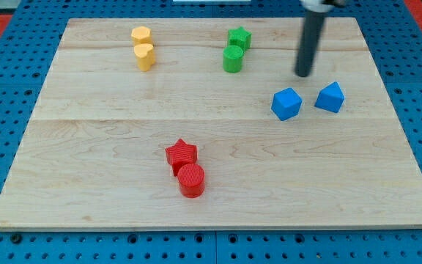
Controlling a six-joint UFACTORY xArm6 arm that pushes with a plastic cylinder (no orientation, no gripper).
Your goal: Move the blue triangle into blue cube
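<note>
Pale wood board; blue pegboard surround; red patches at corners, maybe mat.

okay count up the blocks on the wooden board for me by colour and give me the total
Yellow: 2, a yellow block and another yellow block
Green: 2, a green block and a green cylinder
Blue: 2, the blue cube and the blue triangle
Red: 2, a red star and a red cylinder
Total: 8

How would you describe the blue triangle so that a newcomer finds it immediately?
On the pale wooden board, look to the view's right, just below my tip. Two blue blocks sit there, apart. The blue triangle block is the right one, peaked on top; the blue cube lies to its left.
</note>
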